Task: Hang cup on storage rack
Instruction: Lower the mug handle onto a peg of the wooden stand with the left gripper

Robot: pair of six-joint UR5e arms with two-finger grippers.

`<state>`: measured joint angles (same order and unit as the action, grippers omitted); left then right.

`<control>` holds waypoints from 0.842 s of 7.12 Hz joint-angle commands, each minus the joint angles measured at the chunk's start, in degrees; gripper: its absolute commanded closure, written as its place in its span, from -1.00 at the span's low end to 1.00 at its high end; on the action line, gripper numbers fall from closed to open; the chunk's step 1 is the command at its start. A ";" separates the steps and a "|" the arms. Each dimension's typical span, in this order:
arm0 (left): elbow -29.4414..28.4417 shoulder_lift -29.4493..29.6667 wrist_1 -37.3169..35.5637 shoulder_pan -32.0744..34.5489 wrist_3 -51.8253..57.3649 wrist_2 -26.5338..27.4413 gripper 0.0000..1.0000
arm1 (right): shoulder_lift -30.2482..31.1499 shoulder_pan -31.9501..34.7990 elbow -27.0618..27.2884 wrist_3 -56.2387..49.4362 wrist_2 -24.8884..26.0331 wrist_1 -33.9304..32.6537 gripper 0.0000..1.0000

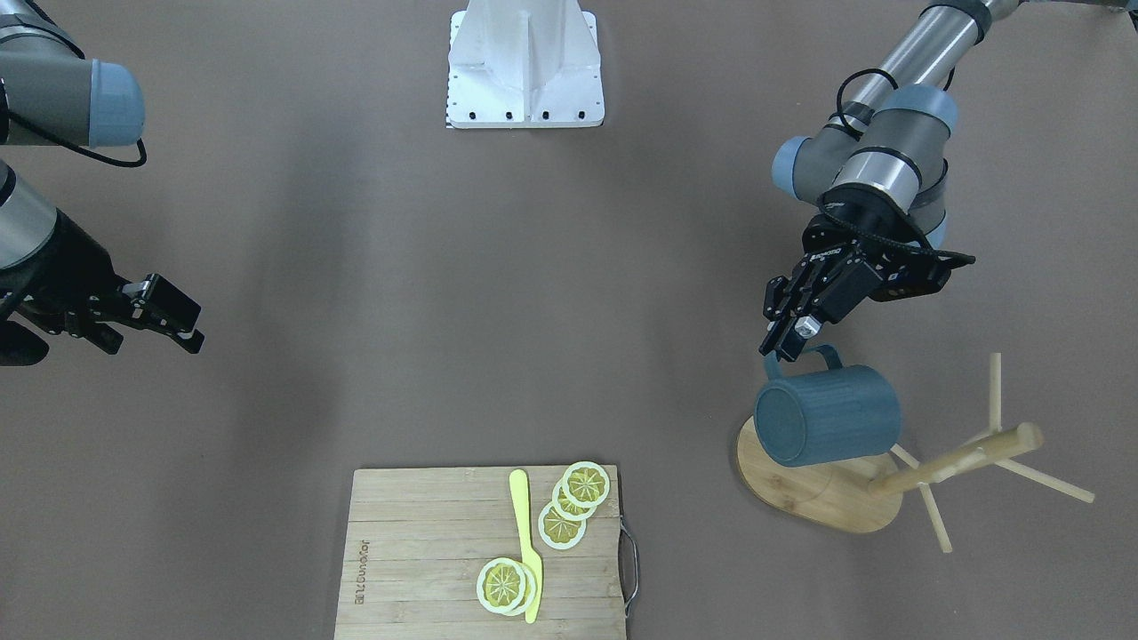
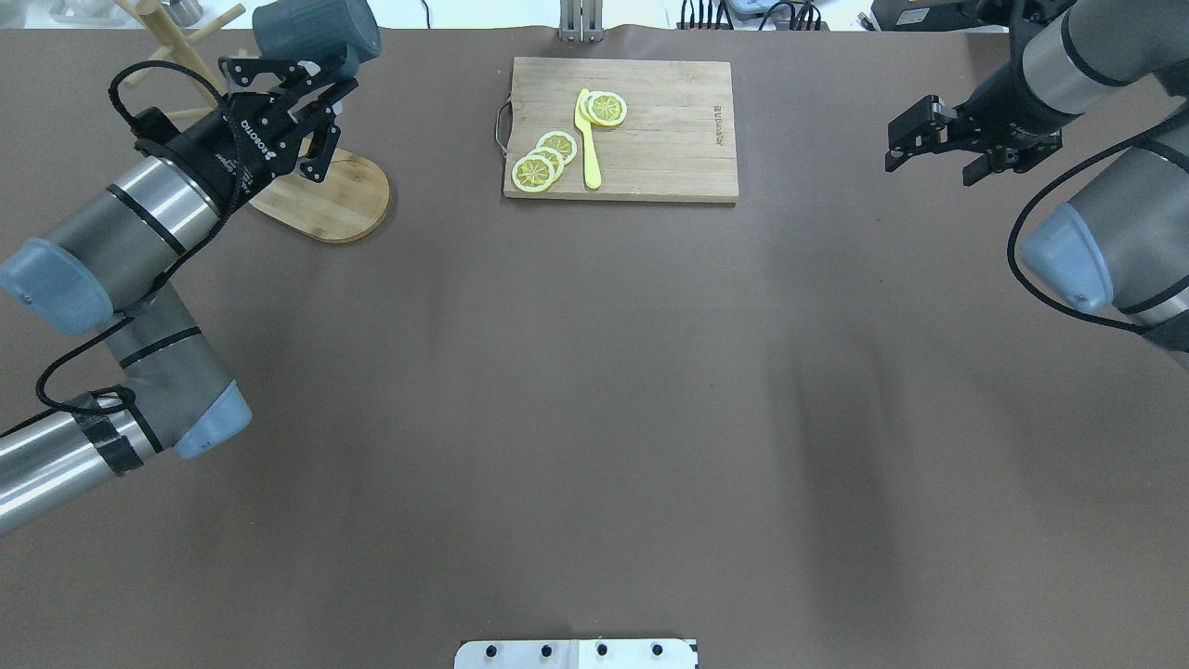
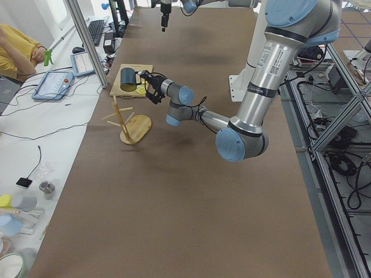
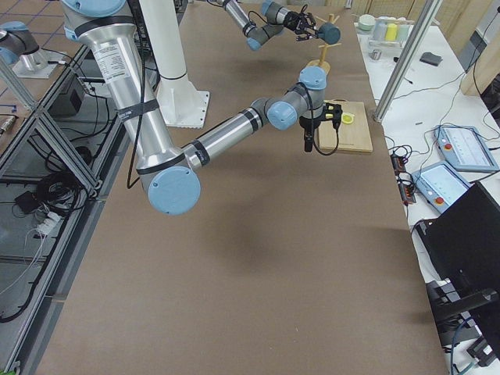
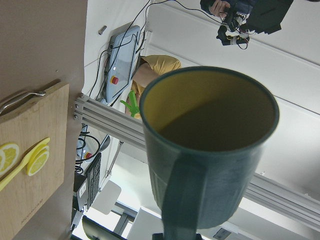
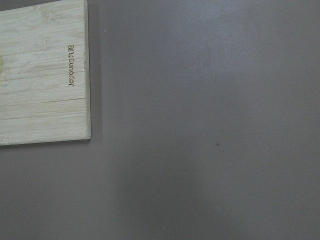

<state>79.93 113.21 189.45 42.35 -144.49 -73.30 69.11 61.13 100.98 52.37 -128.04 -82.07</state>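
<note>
Left gripper (image 1: 786, 342) clamped on the cup (image 1: 827, 416) handle, near the storage rack (image 1: 818, 502).
"ROBOTIQ" reads on its body; the right gripper (image 1: 182, 327) fingers are apart.

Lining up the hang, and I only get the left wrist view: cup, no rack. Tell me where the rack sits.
Observer: The storage rack stands upright. In the front-facing view its oval base lies below the cup, with the post to the robot's left of the cup.
Operator: Say whether a peg is through the handle.
Observer: None is. The left gripper is shut on the handle, and the pegs are clear of it.
Operator: Report the other arm.
Observer: The right gripper hangs open over the table, on the far side of the cutting board from the cup.
</note>
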 commanded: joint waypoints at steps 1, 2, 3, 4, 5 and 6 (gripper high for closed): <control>-1.60 0.78 0.05 1.41 -0.35 0.09 1.00 | 0.06 -0.05 0.01 0.01 0.07 0.07 -1.00; -3.01 1.91 0.05 2.03 -0.44 0.00 1.00 | 0.06 -0.05 0.09 0.01 0.07 0.07 -1.00; -3.98 1.92 0.05 3.17 -0.87 -0.17 1.00 | 0.06 -0.05 0.01 0.01 0.07 0.07 -1.00; -4.43 2.19 0.05 3.44 -0.88 -0.09 1.00 | 0.06 -0.05 0.09 0.01 0.07 0.07 -1.00; -5.39 2.36 0.22 3.79 -0.97 -0.35 1.00 | 0.06 -0.13 0.36 0.01 0.07 0.07 -1.00; -6.01 2.36 0.83 4.06 -1.05 -0.35 1.00 | 0.32 -0.14 0.44 0.01 0.07 0.07 -1.00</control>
<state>74.82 115.47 189.75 45.99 -145.43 -73.57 69.25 61.03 101.26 52.38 -127.97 -82.00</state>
